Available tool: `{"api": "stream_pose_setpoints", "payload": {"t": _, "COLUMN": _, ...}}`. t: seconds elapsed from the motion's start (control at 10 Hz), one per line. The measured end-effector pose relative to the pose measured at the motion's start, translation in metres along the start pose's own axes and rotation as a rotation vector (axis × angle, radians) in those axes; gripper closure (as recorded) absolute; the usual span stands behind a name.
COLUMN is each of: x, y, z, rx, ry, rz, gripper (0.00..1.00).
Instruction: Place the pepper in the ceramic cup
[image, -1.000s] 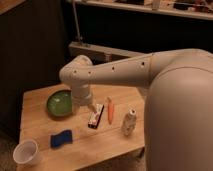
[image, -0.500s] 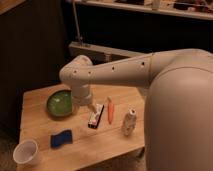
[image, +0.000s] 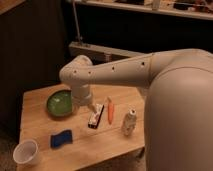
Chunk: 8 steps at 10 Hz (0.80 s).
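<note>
- Pepper lay flat on the surface, just beside the bar on the side away from the plate, not held by anything.
- Across the last second nothing had visibly shifted: the pepper, the bar and the arm all sat where they had been, so the pickup looked not yet begun and the whole task still lay ahead.
- Cup stood upright and empty, well apart from the bar, at the near corner of the surface beyond the sponge.
- Bottle stood near the bar, on the far side of the pepper from it.
- From the bulky shoulder the arm reached across the view, bent at a rounded elbow and turned down toward the bar.
- At its lower end the jaws hung over the bar's far end, close to the pepper's stem end but beside it rather than around it.
- Whether the jaws stood wide or narrow could not be told.
- By my reading, a small sideways move off the bar would be needed before any grasp.
</note>
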Motion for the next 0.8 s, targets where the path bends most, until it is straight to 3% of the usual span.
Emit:
{"api": "stream_pose_setpoints", "payload": {"t": 0.2, "x": 0.000, "y": 0.000, "z": 0.000, "rx": 0.001, "ry": -0.001, "rz": 0.000, "gripper": 0.35}}
{"api": "stream_pose_setpoints", "payload": {"t": 0.5, "x": -0.020, "y": -0.019, "z": 0.000, "rx": -0.013, "ry": -0.062, "rz": -0.006, "gripper": 0.35}}
{"api": "stream_pose_setpoints", "payload": {"t": 0.8, "x": -0.070, "y": -0.073, "z": -0.003, "rx": -0.039, "ry": -0.157, "rz": -0.023, "gripper": 0.35}}
